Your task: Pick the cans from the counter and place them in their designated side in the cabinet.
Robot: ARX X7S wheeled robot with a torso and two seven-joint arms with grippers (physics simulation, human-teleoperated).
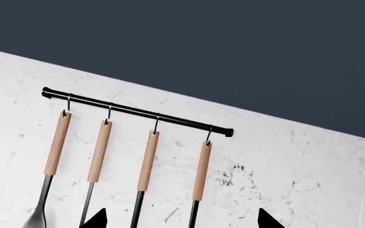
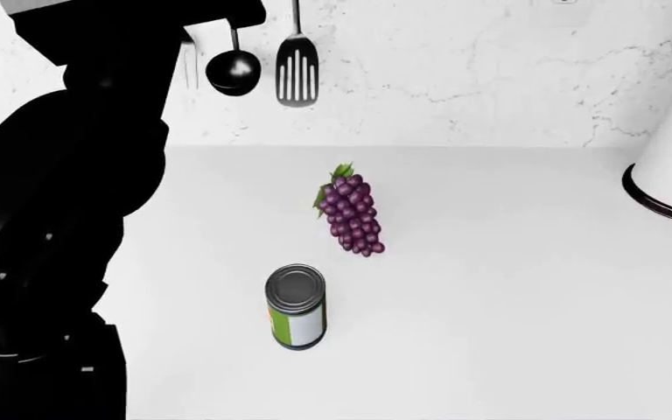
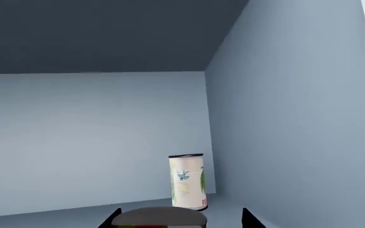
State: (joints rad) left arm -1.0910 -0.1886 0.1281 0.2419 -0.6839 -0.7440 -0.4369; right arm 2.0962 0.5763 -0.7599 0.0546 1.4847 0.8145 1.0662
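So one can (image 3: pixel 187 181) is already standing upright inside the cabinet (image 3: pixel 284 118), tucked close to the back corner by the side wall; that one looks done. The right gripper (image 3: pixel 179 221) is inside the cabinet too, with a second can's grey top (image 3: pixel 159 218) sitting between its two finger tips; I'd say it's clamped on it, though only the tips show, so the contact itself I can't really see. Looks like it's mid-placement.

There's also a can (image 2: pixel 297 307) upright on the counter (image 2: pixel 523 315), near side, with the grapes (image 2: pixel 352 214) just beyond it, close but not touching; so at least that one is left to fetch.

Left gripper (image 1: pixel 181 219) is up facing the wall, near the utensil rail (image 1: pixel 137 112); its tips are spread apart with nothing between them; open and empty.

Room-wise: the cabinet floor left of the standing can is wide open, the right wall is tight; on the counter there's loads of space around the can, only the grapes and the left arm (image 2: pixel 56 219) looming over the left side to mind.
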